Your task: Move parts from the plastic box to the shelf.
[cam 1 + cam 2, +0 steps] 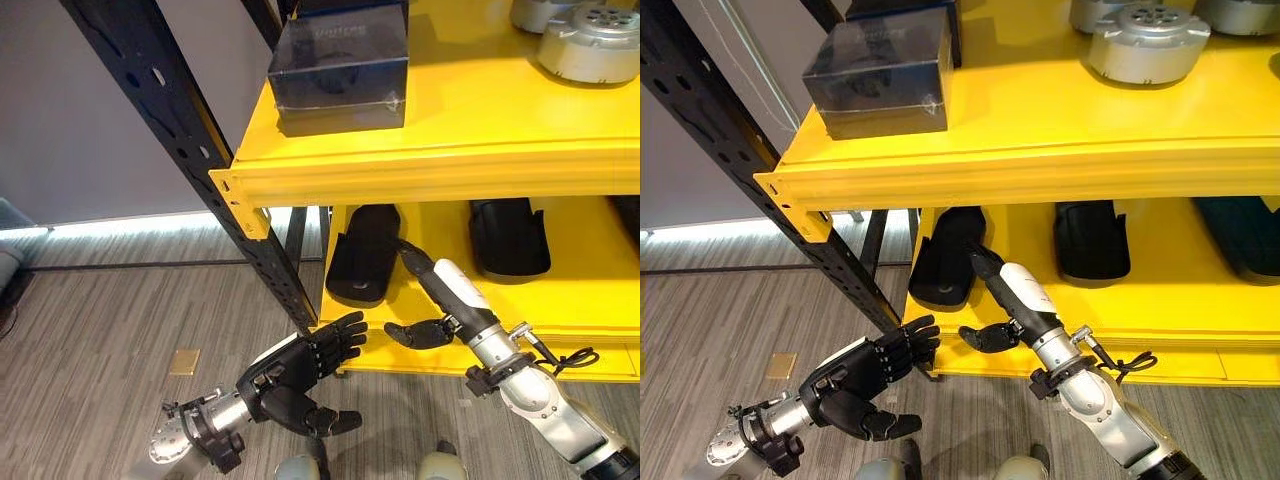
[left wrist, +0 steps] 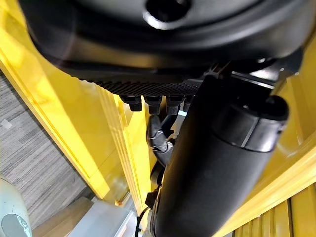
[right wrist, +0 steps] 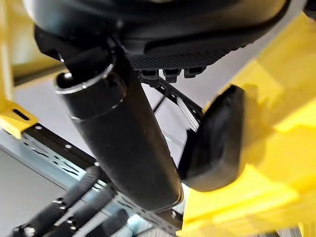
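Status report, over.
Left hand open, empty, by shelf post. Right hand open at lower shelf, near black part. Nothing blocking.

The left robot hand (image 2: 163,54) has its thumb (image 2: 217,168) standing out and its fingertips (image 2: 153,102) pointing at the yellow shelf (image 2: 84,133); grey floor (image 2: 29,148) lies beside the shelf.

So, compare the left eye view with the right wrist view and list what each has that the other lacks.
Left eye view: a dark box and silver round parts on the upper level, plus a second black part below.
Right wrist view: the right hand seen close, its textured palm.
Shared: the yellow shelf, the black post, one black part on the lower level, and the left hand.
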`<state>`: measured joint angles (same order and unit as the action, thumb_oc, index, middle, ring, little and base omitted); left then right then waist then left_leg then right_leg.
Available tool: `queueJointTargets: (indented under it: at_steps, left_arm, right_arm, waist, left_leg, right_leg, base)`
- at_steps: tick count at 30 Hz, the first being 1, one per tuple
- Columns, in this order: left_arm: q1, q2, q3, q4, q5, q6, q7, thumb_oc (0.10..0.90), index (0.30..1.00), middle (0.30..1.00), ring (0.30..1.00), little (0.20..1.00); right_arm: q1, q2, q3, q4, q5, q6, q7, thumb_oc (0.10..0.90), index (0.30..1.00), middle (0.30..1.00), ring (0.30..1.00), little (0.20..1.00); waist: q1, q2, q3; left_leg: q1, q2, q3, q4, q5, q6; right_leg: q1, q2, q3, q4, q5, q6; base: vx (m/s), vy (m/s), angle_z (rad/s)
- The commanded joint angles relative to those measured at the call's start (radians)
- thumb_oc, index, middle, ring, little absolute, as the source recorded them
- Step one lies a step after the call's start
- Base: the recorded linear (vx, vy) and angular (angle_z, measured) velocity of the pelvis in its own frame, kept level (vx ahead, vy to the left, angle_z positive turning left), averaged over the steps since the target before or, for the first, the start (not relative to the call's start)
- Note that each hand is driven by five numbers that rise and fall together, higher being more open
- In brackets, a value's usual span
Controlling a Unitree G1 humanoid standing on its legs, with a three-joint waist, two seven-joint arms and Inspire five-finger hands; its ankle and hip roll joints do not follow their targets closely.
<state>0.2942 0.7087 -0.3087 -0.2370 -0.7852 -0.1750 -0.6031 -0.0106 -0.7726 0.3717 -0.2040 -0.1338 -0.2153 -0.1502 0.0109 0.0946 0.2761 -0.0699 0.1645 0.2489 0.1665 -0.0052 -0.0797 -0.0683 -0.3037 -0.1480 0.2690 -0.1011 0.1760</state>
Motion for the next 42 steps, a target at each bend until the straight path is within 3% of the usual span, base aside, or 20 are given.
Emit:
queueJointTargets:
  at_steps: [1,5,8,10,13,19,21,29,31,36,38,39,42]
  left_arm:
    - [-0.054,-0.013,0.073,-0.162,-0.128,-0.122,-0.071,0.900,1.000,1.000,1.000,1.000]
    - [-0.068,-0.027,0.069,-0.176,-0.170,-0.119,-0.079,0.900,1.000,1.000,1.000,1.000]
    - [-0.064,-0.048,0.075,-0.183,-0.204,-0.103,-0.117,0.900,1.000,1.000,1.000,1.000]
    - [-0.055,-0.054,0.079,-0.191,-0.198,-0.092,-0.137,0.900,1.000,1.000,1.000,1.000]
    - [-0.038,-0.056,0.084,-0.201,-0.197,-0.080,-0.161,0.900,1.000,1.000,1.000,1.000]
    - [-0.025,-0.077,0.102,-0.219,-0.200,-0.051,-0.160,0.900,1.000,1.000,1.000,1.000]
    - [-0.010,-0.090,0.122,-0.236,-0.206,-0.032,-0.155,0.900,1.000,1.000,1.000,1.000]
    - [0.012,-0.115,0.138,-0.260,-0.213,-0.015,-0.134,0.900,1.000,1.000,1.000,1.000]
    - [0.007,-0.121,0.130,-0.260,-0.230,-0.013,-0.130,0.900,1.000,1.000,1.000,1.000]
    - [0.006,-0.121,0.111,-0.264,-0.242,0.015,-0.112,0.900,1.000,1.000,1.000,1.000]
    - [0.017,-0.125,0.109,-0.265,-0.314,0.036,-0.137,0.900,1.000,1.000,1.000,1.000]
    - [0.031,-0.129,0.108,-0.263,-0.415,0.061,-0.199,0.900,1.000,1.000,1.000,1.000]
    - [0.037,-0.144,0.104,-0.259,-0.503,0.055,-0.214,0.900,1.000,1.000,1.000,1.000]
  right_arm:
    - [-0.126,0.005,-0.018,-0.193,0.049,-0.047,-0.039,0.900,1.000,1.000,1.000,1.000]
    - [-0.170,0.026,0.013,-0.191,0.167,-0.061,0.032,0.900,1.000,1.000,1.000,1.000]
    - [-0.170,0.049,0.031,-0.213,0.414,-0.062,0.176,0.900,1.000,1.000,1.000,1.000]
    - [-0.146,0.070,0.023,-0.224,0.514,-0.085,0.231,0.900,1.000,1.000,1.000,1.000]
    - [-0.114,0.086,-0.011,-0.252,0.484,-0.194,0.210,0.900,1.000,1.000,1.000,1.000]
    - [-0.077,0.115,-0.083,-0.301,0.501,-0.241,0.239,0.900,1.000,1.000,1.000,1.000]
    - [-0.035,0.121,-0.125,-0.341,0.502,-0.290,0.267,0.900,1.000,1.000,1.000,1.000]
    - [0.040,0.126,-0.151,-0.410,0.648,-0.306,0.438,0.900,1.000,1.000,1.000,1.000]
    - [0.042,0.131,-0.134,-0.426,0.671,-0.275,0.489,0.900,1.000,1.000,1.000,1.000]
    - [0.020,0.140,-0.060,-0.405,0.755,-0.111,0.578,0.900,1.000,1.000,1.000,1.000]
    - [0.021,0.135,-0.023,-0.389,0.748,-0.087,0.610,0.900,1.000,1.000,1.000,1.000]
    - [0.027,0.135,0.001,-0.383,0.740,-0.073,0.641,0.900,1.000,1.000,1.000,1.000]
    - [0.020,0.153,0.050,-0.366,0.736,-0.023,0.694,0.900,1.000,1.000,1.000,1.000]
  waist:
    - [0.038,-0.014,0.002]
    - [0.047,-0.005,0.018]
    - [0.053,0.000,0.025]
    - [0.055,0.000,0.022]
    - [0.052,0.003,0.012]
    - [0.035,0.008,-0.013]
    - [0.021,0.012,-0.025]
    - [-0.003,0.030,-0.039]
    - [-0.004,0.038,-0.041]
    - [0.006,0.047,-0.043]
    - [0.015,0.050,-0.042]
    - [0.020,0.051,-0.041]
    - [0.035,0.042,-0.034]
  left_leg:
    - [0.015,0.100,0.001,0.014,-0.022,-0.009]
    - [0.002,0.099,-0.006,0.014,-0.015,-0.011]
    - [0.007,0.096,-0.008,0.007,-0.007,-0.010]
    - [0.011,0.095,-0.009,0.004,-0.003,-0.010]
    - [0.020,0.094,-0.010,-0.001,-0.002,-0.006]
    - [0.043,0.093,0.001,-0.007,-0.008,-0.001]
    - [0.059,0.091,0.007,-0.005,-0.014,0.000]
    - [0.088,0.081,0.025,-0.003,-0.027,0.003]
    - [0.093,0.076,0.027,-0.005,-0.028,0.004]
    - [0.098,0.066,0.018,-0.010,-0.030,0.007]
    - [0.096,0.064,0.013,-0.009,-0.029,0.006]
    - [0.094,0.063,0.009,-0.009,-0.029,0.005]
    - [0.093,0.065,-0.002,-0.008,-0.030,0.006]
  right_leg:
    - [-0.024,-0.011,-0.056,0.093,-0.050,-0.049]
    - [-0.035,-0.009,-0.058,0.112,-0.060,-0.056]
    - [-0.033,-0.009,-0.058,0.127,-0.067,-0.062]
    - [-0.026,-0.011,-0.060,0.127,-0.069,-0.065]
    - [-0.020,-0.015,-0.055,0.120,-0.062,-0.060]
    - [-0.004,-0.016,-0.047,0.112,-0.063,-0.059]
    - [0.007,-0.018,-0.040,0.112,-0.068,-0.059]
    - [0.022,-0.022,-0.028,0.120,-0.082,-0.062]
    - [0.023,-0.025,-0.027,0.120,-0.084,-0.062]
    - [0.029,-0.031,-0.030,0.120,-0.088,-0.062]
    - [0.031,-0.033,-0.035,0.121,-0.089,-0.062]
    - [0.032,-0.035,-0.038,0.122,-0.090,-0.061]
    - [0.033,-0.034,-0.045,0.129,-0.090,-0.064]
  base:
    - [-0.07,0.002,0.08]
    - [-0.07,0.009,0.04]
    - [0.00,0.000,0.00]
    - [0.00,0.000,0.00]
    - [0.00,0.000,0.00]
    - [0.05,0.006,0.01]
    - [0.08,0.024,0.01]
    - [0.05,0.042,-0.02]
    - [0.01,0.051,-0.02]
    - [0.00,0.027,0.01]
    - [0.00,0.018,0.04]
    - [0.00,0.000,0.00]
    - [0.00,-0.021,0.02]
